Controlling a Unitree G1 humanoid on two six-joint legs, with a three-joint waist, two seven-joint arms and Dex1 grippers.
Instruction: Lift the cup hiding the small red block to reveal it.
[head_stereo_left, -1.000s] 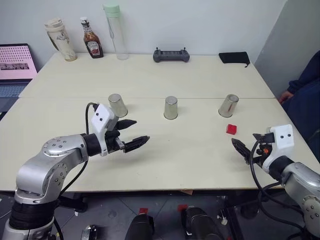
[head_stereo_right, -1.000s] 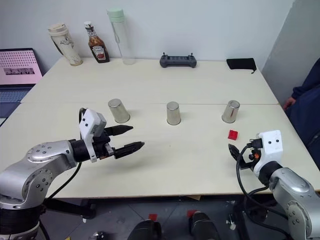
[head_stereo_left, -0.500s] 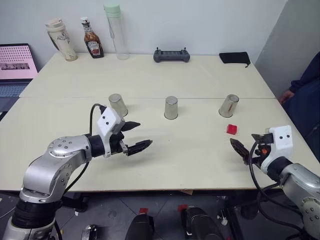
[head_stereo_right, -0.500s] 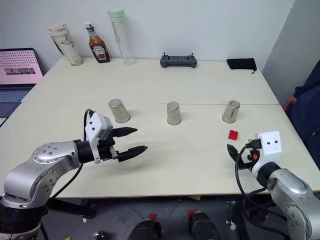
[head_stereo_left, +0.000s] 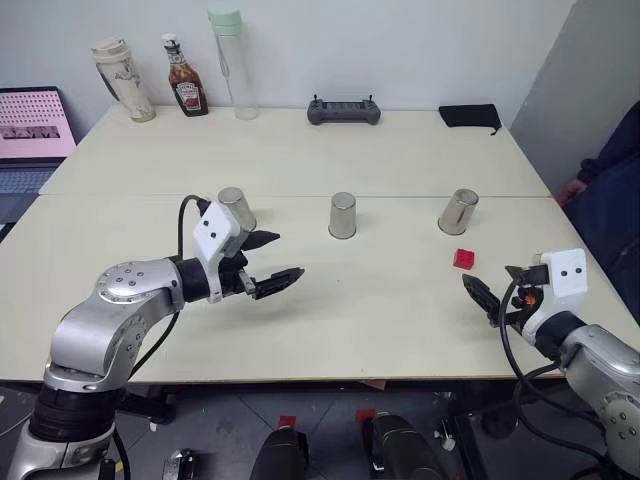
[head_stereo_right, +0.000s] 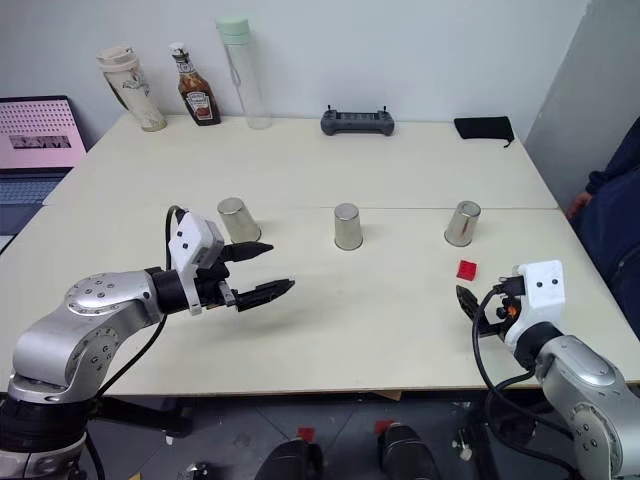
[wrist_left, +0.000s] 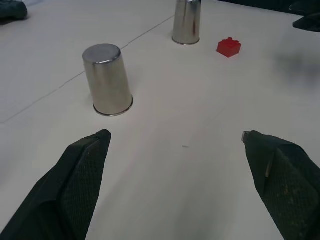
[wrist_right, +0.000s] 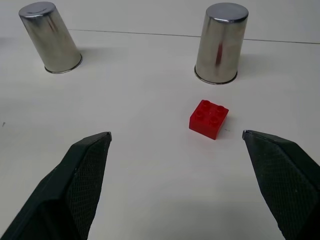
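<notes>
Far to my left, off the table's edge, sits an open laptop with a pink screen (head_stereo_left: 35, 125). Along the back edge of the pale cream table (head_stereo_left: 300, 150) stand a beige lidded travel mug (head_stereo_left: 121, 79), a dark ketchup bottle (head_stereo_left: 184, 77) and a tall clear bottle with a mint-green cap (head_stereo_left: 231, 62).

My left gripper (head_stereo_left: 271, 262) hangs above the tabletop in front of the leftmost cup, its two black fingers spread apart and holding nothing. Just behind it stands the left dull silver steel cup (head_stereo_left: 236, 209), upside down on the table, partly covered by my wrist housing.

Near the middle of the back edge lies a dark grey handheld controller (head_stereo_left: 343, 111). In front of it, along the seam of the table, stands the middle steel cup (head_stereo_left: 342, 215), also upside down and well apart from both my grippers.

Further right at the back lies a flat black pouch (head_stereo_left: 469, 115). The right steel cup (head_stereo_left: 457, 211) stands mouth down on the same line as the others. The small red studded block (head_stereo_left: 463, 259) lies uncovered on the table just in front of that cup, not touching it.

My right gripper (head_stereo_left: 488, 297) hovers near the table's front right, its fingers spread wide and empty, pointed toward the red block and the cup behind it. A person's dark blue sleeve (head_stereo_left: 610, 170) shows at the far right.
</notes>
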